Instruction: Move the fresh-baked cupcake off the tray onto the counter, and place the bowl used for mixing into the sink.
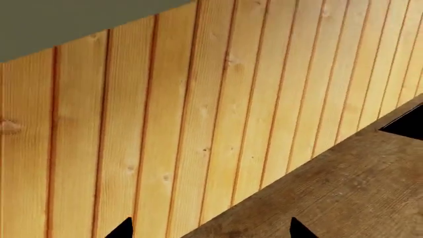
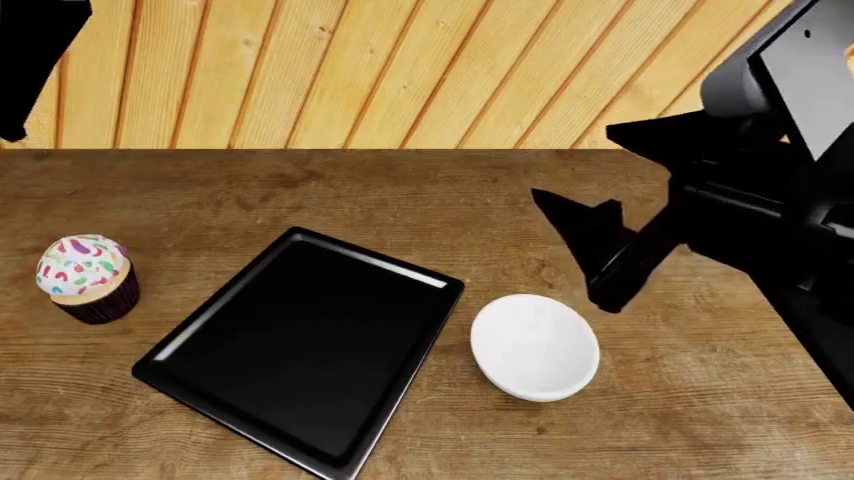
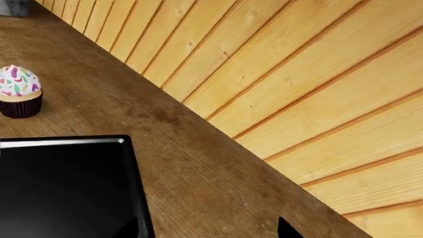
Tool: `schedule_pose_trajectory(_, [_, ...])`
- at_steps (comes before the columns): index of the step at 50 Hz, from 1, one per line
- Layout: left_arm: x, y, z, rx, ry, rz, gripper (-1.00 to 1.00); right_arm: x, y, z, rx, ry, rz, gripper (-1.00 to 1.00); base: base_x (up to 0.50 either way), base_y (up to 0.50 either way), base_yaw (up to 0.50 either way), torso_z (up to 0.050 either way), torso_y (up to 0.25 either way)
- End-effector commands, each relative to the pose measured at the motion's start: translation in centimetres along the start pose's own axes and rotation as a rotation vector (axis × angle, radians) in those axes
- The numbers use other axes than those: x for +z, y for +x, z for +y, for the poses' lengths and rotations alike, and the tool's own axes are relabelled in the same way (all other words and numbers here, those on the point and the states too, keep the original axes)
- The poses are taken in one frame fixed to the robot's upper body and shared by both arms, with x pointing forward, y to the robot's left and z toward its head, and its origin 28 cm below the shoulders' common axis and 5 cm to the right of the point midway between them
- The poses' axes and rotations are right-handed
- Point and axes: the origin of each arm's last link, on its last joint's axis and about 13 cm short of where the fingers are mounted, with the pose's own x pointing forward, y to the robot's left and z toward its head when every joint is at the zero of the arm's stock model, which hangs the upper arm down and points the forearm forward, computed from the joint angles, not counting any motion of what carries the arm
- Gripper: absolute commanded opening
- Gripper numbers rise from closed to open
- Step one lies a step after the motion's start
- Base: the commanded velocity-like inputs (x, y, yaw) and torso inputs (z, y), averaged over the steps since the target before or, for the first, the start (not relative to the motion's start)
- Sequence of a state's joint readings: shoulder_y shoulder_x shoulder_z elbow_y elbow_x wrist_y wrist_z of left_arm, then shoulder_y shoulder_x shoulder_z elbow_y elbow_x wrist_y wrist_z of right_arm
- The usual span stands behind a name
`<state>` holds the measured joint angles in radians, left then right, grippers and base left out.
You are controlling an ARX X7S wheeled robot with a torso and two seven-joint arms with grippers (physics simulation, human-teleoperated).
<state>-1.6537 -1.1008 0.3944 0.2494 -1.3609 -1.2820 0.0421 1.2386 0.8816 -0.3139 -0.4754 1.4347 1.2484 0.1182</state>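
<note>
Cupcake sits on the tabletop, lower left, off the tray; right hand, jaws apart and empty, hovers above the bowl, probably to grab it.

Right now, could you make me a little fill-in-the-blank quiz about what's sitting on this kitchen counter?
1. The cupcake stands on the ____, not on the tray.
2. The tray holds ____ items.
3. The white bowl sits beside the tray's ____ edge in the head view.
4. The right gripper hovers above the counter, holding ____.

Missing words: counter; no; right; nothing
</note>
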Motion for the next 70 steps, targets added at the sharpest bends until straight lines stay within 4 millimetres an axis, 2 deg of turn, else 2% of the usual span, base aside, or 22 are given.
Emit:
schedule_pose_trajectory(1, [1.6,-1.2,-0.8,0.032,0.041,-0.190,1.00,-0.6,0.4,-1.0,0.014,0.025,0.129,1.00,0.00,0.00,0.00,0.000,0.000])
schedule_pose_trajectory(21, [3.9,-1.8,-2.7,0.142,0.099,-0.552,1.00,-2.6,0.5,-0.7,0.071,0.052,0.255,1.00,0.00,0.00,0.00,0.000,0.000])
schedule_pose_trajectory(33, [4.6,-1.7,-3.0,0.237,0.092,-0.684,1.00,-3.5,0.8,-0.4,0.125,0.067,0.304,1.00,0.00,0.00,0.00,0.000,0.000])
schedule_pose_trajectory(49, [3.5,-1.4,-3.6,0.199,0.059,-0.674,1.00,-3.6,1.3,-0.4,0.140,0.073,0.311,1.00,0.00,0.00,0.00,0.000,0.000])
schedule_pose_trajectory(70, [2.3,-0.8,-3.7,0.178,0.050,-0.653,1.00,-4.6,2.1,-0.6,0.150,0.083,0.421,1.00,0.00,0.00,0.00,0.000,0.000])
